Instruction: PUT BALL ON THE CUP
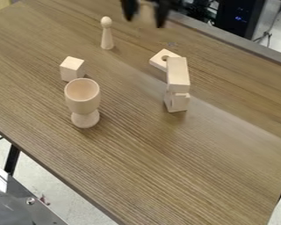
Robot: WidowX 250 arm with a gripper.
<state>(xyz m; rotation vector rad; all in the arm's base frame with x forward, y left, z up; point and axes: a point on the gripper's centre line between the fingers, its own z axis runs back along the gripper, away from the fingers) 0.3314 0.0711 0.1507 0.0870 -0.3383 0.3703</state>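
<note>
One wooden bench (pixel 172 162) carries the whole job, and the cup (pixel 84 101) is the mark to steer by. Well beyond the cup and to its right as the camera looks, the tool (pixel 145 14) hangs with its fingers apart, holding the ball. The cup stands upright, mouth up. Right of it is a pile of blocks (pixel 178 81). Beyond the cup, slightly right, a slim peg (pixel 107 36) stands on end; its round head is not the ball meant, which is the pale one between the fingers. Just behind the cup, a little left, sits a cube (pixel 72 69). Right of the cup and farther back, a drilled block (pixel 159 59) lies flat by the pile.

Next comes carrying the held ball to the cup. A low approach could topple the narrow peg. Carried too low, the ball could clip the cube or tip the cup; let go off-centre, it could catch the rim and fall outside
</note>
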